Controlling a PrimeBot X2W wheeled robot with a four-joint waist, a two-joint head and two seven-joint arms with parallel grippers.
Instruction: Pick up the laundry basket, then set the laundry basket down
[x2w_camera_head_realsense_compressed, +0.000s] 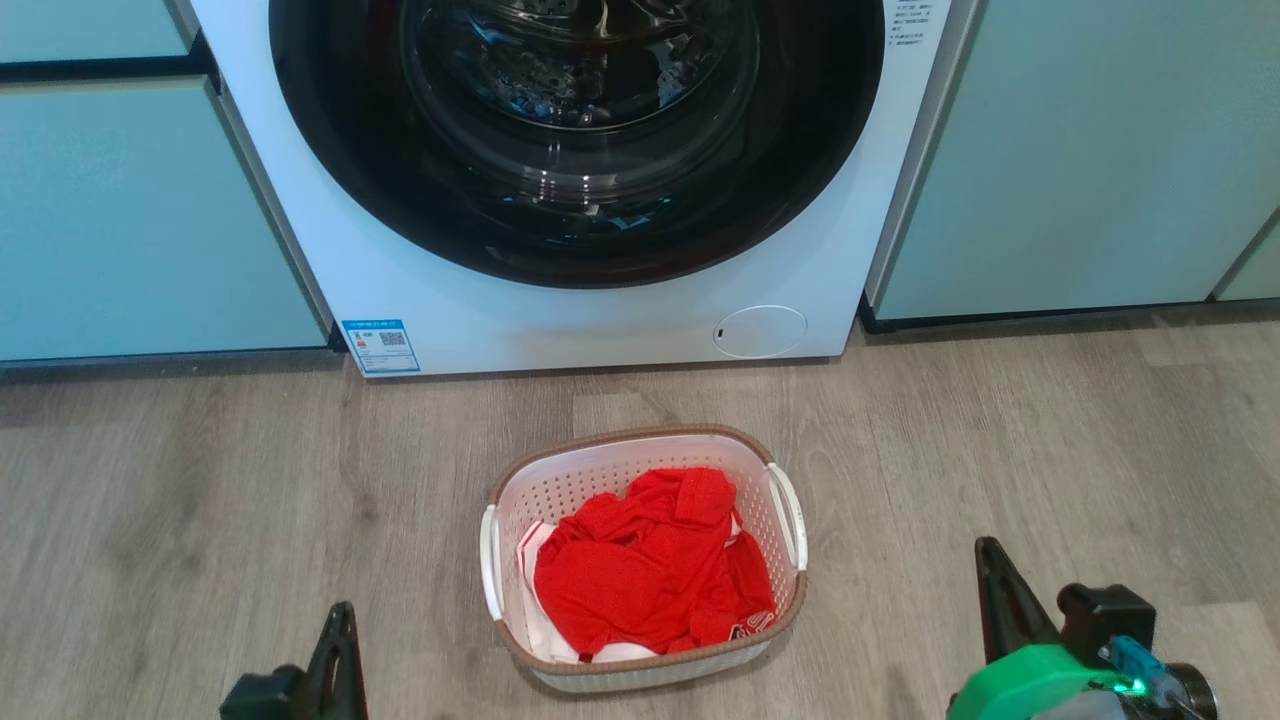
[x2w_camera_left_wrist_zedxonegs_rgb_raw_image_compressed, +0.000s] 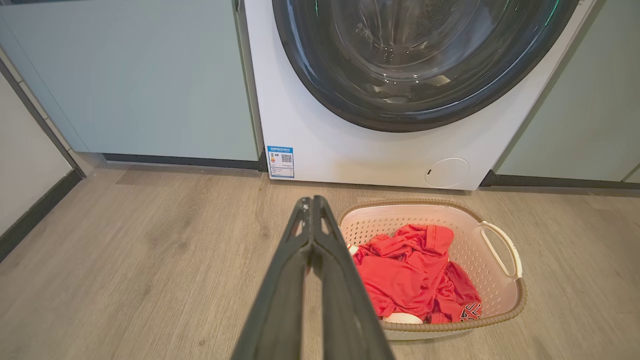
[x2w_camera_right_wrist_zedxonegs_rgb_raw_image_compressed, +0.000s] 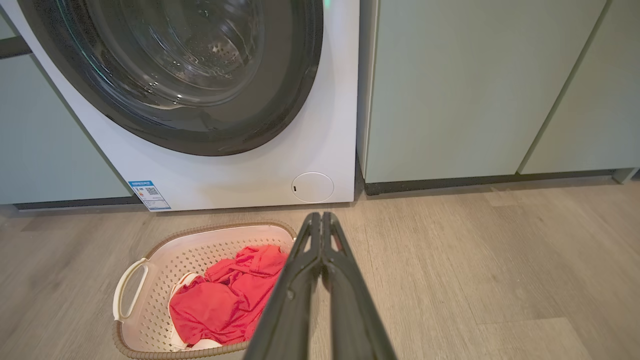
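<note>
Wood-plank floor (x2w_camera_head_realsense_compressed: 200, 520), pale green cabinets (x2w_camera_head_realsense_compressed: 1080, 150), one washer (x2w_camera_head_realsense_compressed: 600, 325) | one laundry basket (x2w_camera_head_realsense_compressed: 585, 480) on floor before washer, one red garment (x2w_camera_head_realsense_compressed: 650, 570) inside | left gripper (x2w_camera_left_wrist_zedxonegs_rgb_raw_image_compressed: 312, 200), right gripper (x2w_camera_right_wrist_zedxonegs_rgb_raw_image_compressed: 320, 216): clenched, empty, flanking basket, apart from it

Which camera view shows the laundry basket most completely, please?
The head view: the laundry basket sits unobstructed, with its whole rim and both handles visible. In the left wrist view the shut left pincer hides one side; in the right wrist view the shut right pincer covers the other side.
</note>
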